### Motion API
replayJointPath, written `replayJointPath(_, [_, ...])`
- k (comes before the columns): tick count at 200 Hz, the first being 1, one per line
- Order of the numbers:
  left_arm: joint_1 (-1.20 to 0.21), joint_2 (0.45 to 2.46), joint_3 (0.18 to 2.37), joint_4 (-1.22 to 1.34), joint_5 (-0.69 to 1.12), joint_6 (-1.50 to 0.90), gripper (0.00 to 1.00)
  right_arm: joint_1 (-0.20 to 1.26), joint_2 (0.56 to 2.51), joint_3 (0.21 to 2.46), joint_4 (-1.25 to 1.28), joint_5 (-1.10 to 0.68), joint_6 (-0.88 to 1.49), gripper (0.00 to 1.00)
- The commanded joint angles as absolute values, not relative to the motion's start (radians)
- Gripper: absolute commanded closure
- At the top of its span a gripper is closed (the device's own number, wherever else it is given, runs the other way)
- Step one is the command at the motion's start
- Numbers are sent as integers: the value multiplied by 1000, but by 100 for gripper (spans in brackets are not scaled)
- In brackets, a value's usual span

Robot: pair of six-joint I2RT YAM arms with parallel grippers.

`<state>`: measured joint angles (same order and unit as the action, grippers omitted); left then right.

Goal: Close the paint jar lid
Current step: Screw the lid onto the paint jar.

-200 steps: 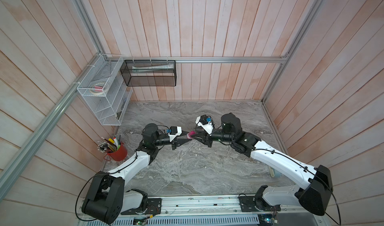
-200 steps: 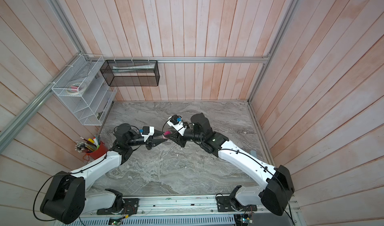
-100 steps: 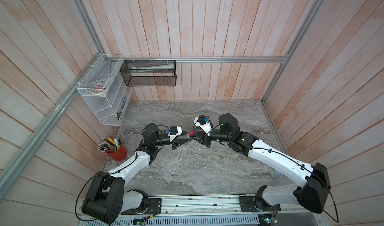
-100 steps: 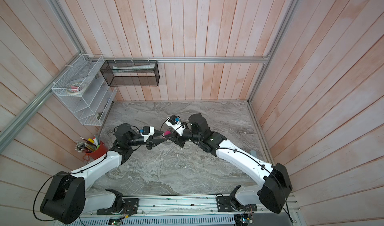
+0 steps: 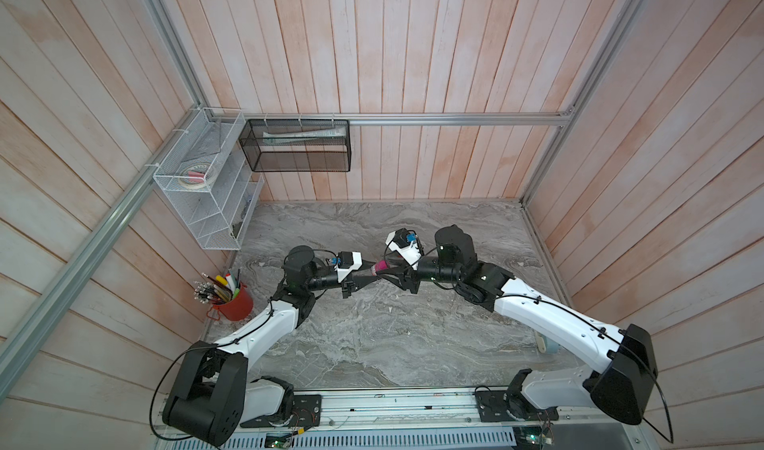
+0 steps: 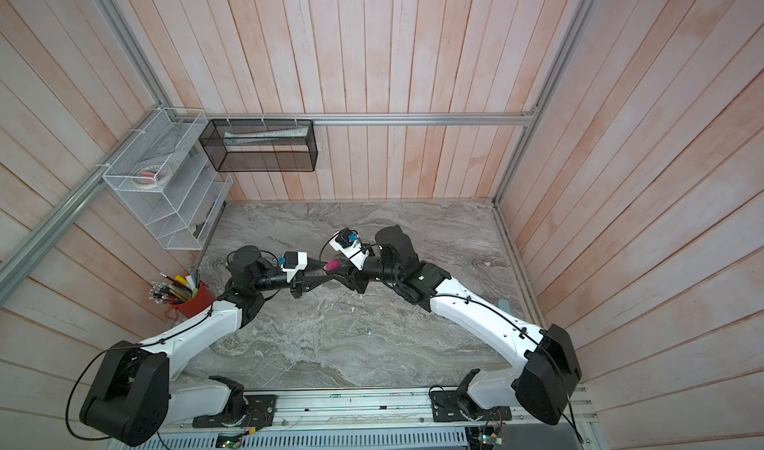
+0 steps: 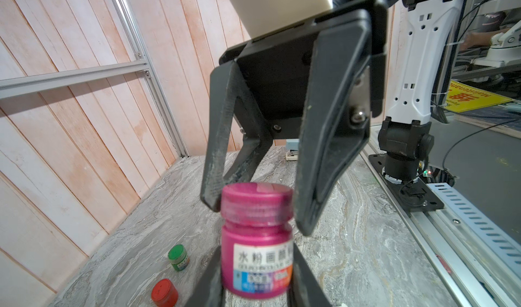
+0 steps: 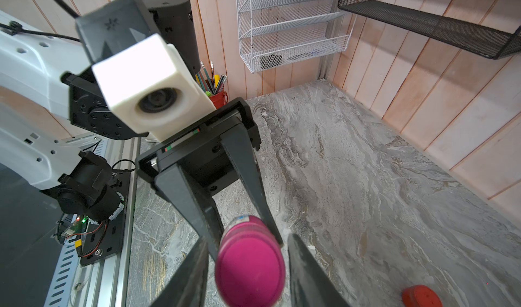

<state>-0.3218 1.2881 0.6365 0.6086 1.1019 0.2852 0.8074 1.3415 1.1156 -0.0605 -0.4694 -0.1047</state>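
Marble tabletop [image 5: 392, 336] spread wide below. Your left gripper [image 8: 248, 242] clamped the pink paint jar [image 7: 255, 252] aloft; your right gripper [image 7: 258, 215] stood loose, jaws apart around its lid [image 7: 256, 199]. Behind your left gripper, a red cup [image 5: 235, 305] held pencils [image 5: 215, 291].

I count three paint pots: pink jar [image 7: 255, 243], green jar [image 7: 178, 257], red jar [image 7: 165, 293]; two shelves, white rack [image 5: 198, 204] and black rack [image 5: 297, 158]; one pencil cup [image 5: 235, 305].

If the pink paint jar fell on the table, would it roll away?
Probably: the jar is round, so on its side it'd likely roll. It looks stiff, unsquashed in the left gripper. Its smooth wall may be slippery; the ridged lid likely grips better.
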Motion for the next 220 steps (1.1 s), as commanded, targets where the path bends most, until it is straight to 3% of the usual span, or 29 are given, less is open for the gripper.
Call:
replayJointPath(1, [-324, 1278, 648, 610, 1102, 292, 66, 810, 1326, 1126, -55, -471, -97, 53])
replayJointPath(58, [-325, 1278, 647, 608, 1103, 294, 67, 804, 1312, 1120, -54, -461, -89, 54])
replayJointPath(165, [-325, 1259, 631, 648, 1086, 292, 67, 804, 1345, 1122, -49, -485, -52, 66])
replayJointPath(220, [-325, 1191, 586, 758, 967, 281, 67, 805, 1401, 1110, 4, -541, 67, 70])
